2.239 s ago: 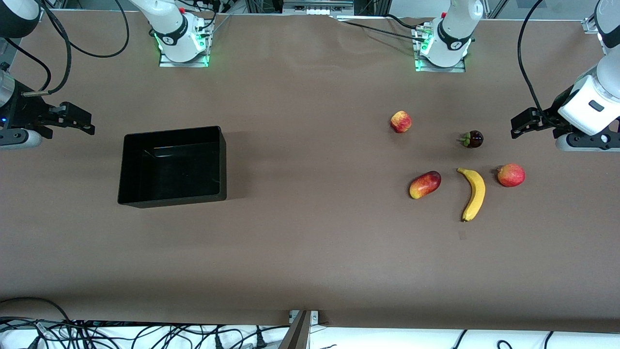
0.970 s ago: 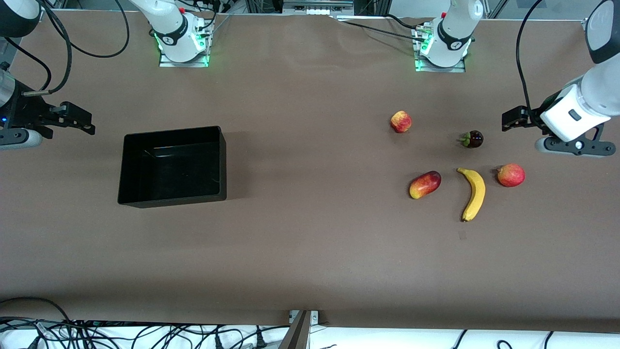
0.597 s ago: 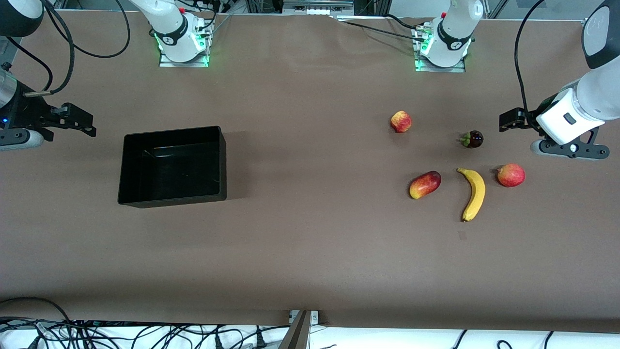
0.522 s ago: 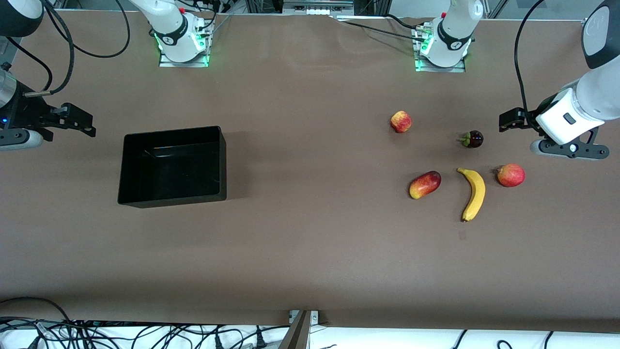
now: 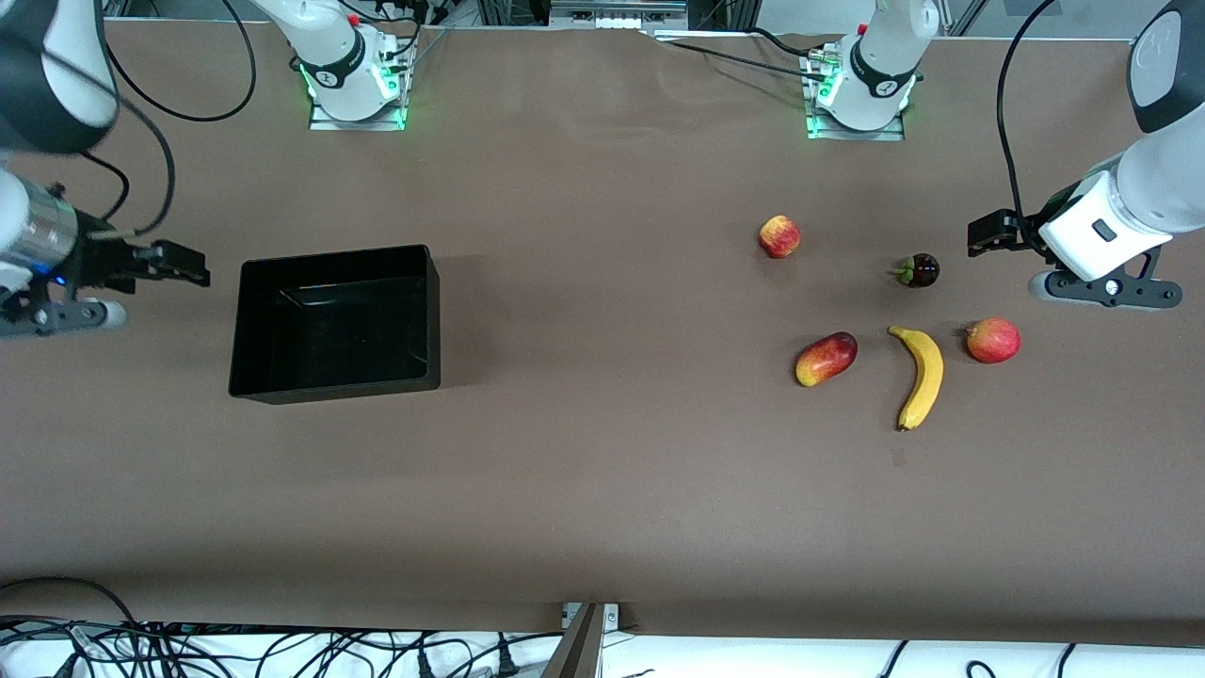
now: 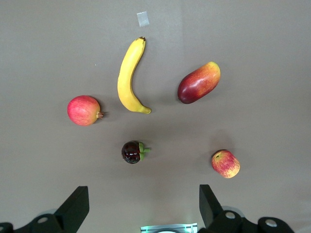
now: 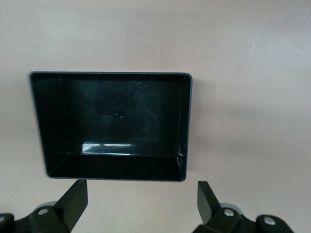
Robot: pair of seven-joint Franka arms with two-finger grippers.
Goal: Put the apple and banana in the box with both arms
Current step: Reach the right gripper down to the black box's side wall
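The small red-yellow apple [image 5: 779,235] lies on the brown table, farthest of the fruits from the front camera. The yellow banana [image 5: 921,377] lies nearest to that camera, between two red fruits. The black box [image 5: 334,386] stands empty toward the right arm's end. My left gripper [image 5: 984,235] is open and empty over bare table beside the fruits. The left wrist view shows the apple [image 6: 225,163] and the banana [image 6: 129,77] past the left gripper [image 6: 141,206]. My right gripper [image 5: 184,264] is open and empty beside the box. The right wrist view shows the box [image 7: 112,167] just past the right gripper [image 7: 141,201].
An oblong red-yellow mango [image 5: 826,359] lies beside the banana. A rounder red fruit [image 5: 993,340] lies on the banana's other flank. A small dark fruit with green leaves [image 5: 918,270] sits between the apple and my left gripper. Cables run along the table's near edge.
My right gripper has moved toward the box and lower in the front view. My left gripper has crept slightly toward the fruits. No fruit has moved.
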